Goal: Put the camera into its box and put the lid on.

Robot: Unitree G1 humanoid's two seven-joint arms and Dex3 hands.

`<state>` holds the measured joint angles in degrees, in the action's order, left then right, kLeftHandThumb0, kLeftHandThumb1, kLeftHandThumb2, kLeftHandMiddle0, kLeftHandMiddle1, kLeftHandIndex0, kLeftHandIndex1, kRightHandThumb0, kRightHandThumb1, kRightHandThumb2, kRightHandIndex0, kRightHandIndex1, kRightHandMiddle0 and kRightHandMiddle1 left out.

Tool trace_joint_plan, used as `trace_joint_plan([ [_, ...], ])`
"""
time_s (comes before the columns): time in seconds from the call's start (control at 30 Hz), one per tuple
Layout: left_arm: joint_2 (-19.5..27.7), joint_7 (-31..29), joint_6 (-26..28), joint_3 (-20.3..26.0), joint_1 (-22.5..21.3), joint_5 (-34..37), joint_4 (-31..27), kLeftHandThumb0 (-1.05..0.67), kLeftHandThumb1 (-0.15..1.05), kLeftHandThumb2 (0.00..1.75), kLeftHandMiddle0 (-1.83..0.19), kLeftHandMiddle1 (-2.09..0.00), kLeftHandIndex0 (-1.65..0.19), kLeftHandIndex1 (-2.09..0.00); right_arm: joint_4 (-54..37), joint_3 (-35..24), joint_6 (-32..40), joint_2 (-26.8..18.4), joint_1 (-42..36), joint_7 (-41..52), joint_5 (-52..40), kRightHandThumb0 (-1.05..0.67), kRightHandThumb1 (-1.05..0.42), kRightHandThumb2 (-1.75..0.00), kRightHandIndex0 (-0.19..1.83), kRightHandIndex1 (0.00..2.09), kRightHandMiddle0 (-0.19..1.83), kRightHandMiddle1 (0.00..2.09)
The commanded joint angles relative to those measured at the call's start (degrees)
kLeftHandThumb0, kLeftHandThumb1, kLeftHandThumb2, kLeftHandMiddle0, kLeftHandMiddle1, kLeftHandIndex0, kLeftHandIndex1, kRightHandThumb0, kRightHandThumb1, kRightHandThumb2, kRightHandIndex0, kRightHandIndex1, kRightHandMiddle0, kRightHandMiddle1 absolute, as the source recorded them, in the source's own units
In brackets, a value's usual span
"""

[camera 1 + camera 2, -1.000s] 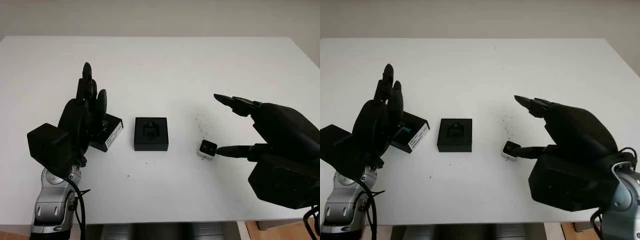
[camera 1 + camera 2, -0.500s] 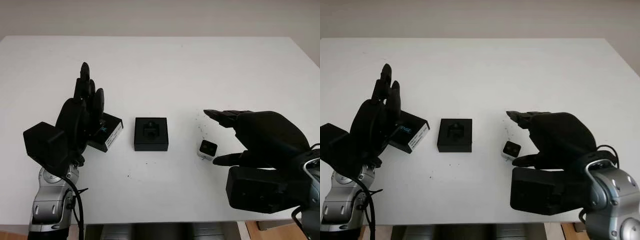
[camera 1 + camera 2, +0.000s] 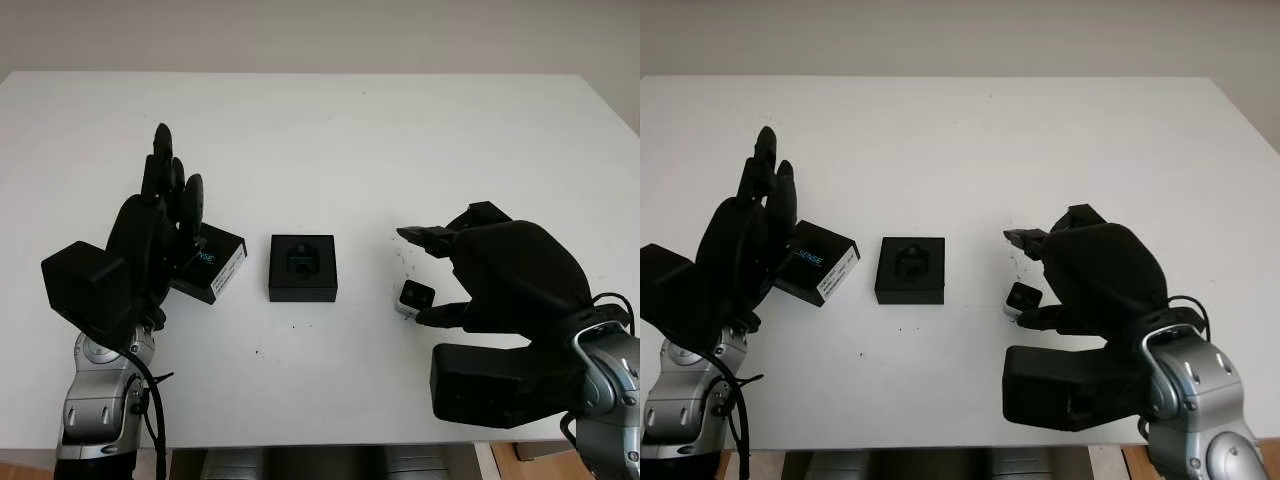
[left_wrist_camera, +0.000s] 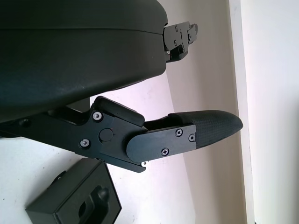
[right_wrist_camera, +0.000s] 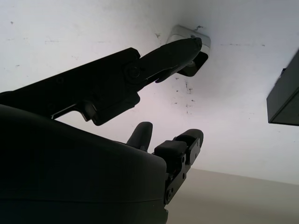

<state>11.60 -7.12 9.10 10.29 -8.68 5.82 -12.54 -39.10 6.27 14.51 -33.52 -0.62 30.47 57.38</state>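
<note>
**Right hand reaches the camera beside the open box**

The small white-cased camera [image 3: 415,297] sits on the white table [image 3: 330,130], right of the black square box [image 3: 302,267]. The right hand [image 3: 437,278] brackets it loosely, one fingertip [image 5: 190,45] hovering above it. Left of the box lies the black lid [image 3: 214,262] with an unreadable white label, the open left hand [image 3: 165,215] above it

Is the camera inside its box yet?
Out. The camera sits on the table right of the open box, by the right robot hand.
</note>
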Motion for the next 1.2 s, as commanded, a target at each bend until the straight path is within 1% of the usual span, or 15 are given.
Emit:
trace_joint_plan([
  [0.0, 0.3, -0.2, -0.4, 0.2, -0.9, 0.6, -0.6, -0.80, 1.05, 0.60, 0.19, 0.00, 0.19, 0.00, -0.1, -0.6, -0.4, 0.8, -0.7, -0.3, 1.0, -0.63, -0.90, -0.06, -0.10, 1.40, 0.47, 0.19],
  [0.13, 0.2, 0.0, -0.5, 0.3, -1.0, 0.7, -0.4, -0.79, 1.05, 0.61, 0.19, 0.00, 0.19, 0.00, 0.0, -0.7, -1.1, 1.3, -1.1, -0.6, 2.9, -0.63, -0.91, -0.06, -0.14, 1.52, 0.46, 0.25],
  [0.3, 0.4, 0.0, -0.8, 0.2, -0.9, 0.7, -0.3, -0.79, 1.05, 0.61, 0.19, 0.00, 0.19, 0.00, 0.5, -0.9, -2.3, 1.8, -1.7, -1.1, 4.6, -0.63, -0.91, -0.06, -0.13, 1.51, 0.44, 0.29],
  [0.43, 0.4, -0.2, -1.2, 0.2, -0.9, 0.7, -0.1, -0.79, 1.05, 0.60, 0.19, 0.00, 0.19, 0.00, 0.9, -1.0, -3.1, 2.2, -2.1, -1.3, 5.7, -0.65, -0.92, -0.06, -0.14, 1.57, 0.41, 0.34],
  [0.53, 0.4, -0.2, -0.9, 0.2, -0.9, 1.0, -0.2, -0.79, 1.05, 0.61, 0.19, 0.00, 0.19, 0.00, 1.1, -0.4, -2.8, 2.8, -2.0, 0.0, 8.0, -0.66, -0.93, -0.06, -0.17, 1.59, 0.39, 0.36],
  [0.67, 0.7, -0.2, -0.9, 0.0, -0.6, 0.4, -0.2, -0.80, 1.05, 0.60, 0.19, 0.00, 0.19, 0.00, 1.7, 0.2, -2.5, 4.5, -1.8, 1.0, 10.6, -0.68, -0.93, -0.05, -0.17, 1.56, 0.37, 0.41],
  [0.77, 0.7, -0.1, -1.2, 0.0, -0.4, 0.2, -0.2, -0.79, 1.05, 0.60, 0.19, 0.00, 0.19, 0.00, 2.2, 0.3, -2.9, 5.2, -2.1, 1.1, 11.5, -0.68, -0.94, -0.05, -0.13, 1.46, 0.33, 0.47],
  [0.83, 0.8, -0.4, -1.3, -0.1, -0.3, 0.1, -0.3, -0.78, 1.05, 0.61, 0.19, 0.00, 0.19, 0.00, 2.5, 0.3, -3.2, 5.8, -2.5, 0.5, 12.1, -0.68, -0.94, -0.05, -0.11, 1.45, 0.33, 0.50],
  [0.97, 1.1, -0.7, -1.3, -0.2, -0.3, -0.1, 0.0, -0.79, 1.05, 0.62, 0.19, 0.00, 0.19, 0.00, 2.7, 0.2, -3.5, 6.5, -2.8, 0.6, 12.6, -0.67, -0.94, -0.05, -0.17, 1.60, 0.30, 0.55],
  [1.07, 1.3, -1.2, -1.5, -0.3, -0.1, -0.2, 0.2, -0.80, 1.05, 0.63, 0.19, 0.00, 0.19, 0.00, 3.0, -0.2, -3.6, 7.3, -3.1, 0.5, 11.3, -0.65, -0.93, -0.05, -0.19, 1.63, 0.29, 0.57],
  [1.17, 1.7, -2.1, -2.1, -0.3, 0.1, 0.0, 0.5, -0.80, 1.05, 0.66, 0.19, 0.00, 0.19, 0.00, 3.4, -0.2, -3.8, 7.6, -3.1, 0.2, 10.7, -0.62, -0.93, -0.05, -0.19, 1.64, 0.21, 0.70],
])
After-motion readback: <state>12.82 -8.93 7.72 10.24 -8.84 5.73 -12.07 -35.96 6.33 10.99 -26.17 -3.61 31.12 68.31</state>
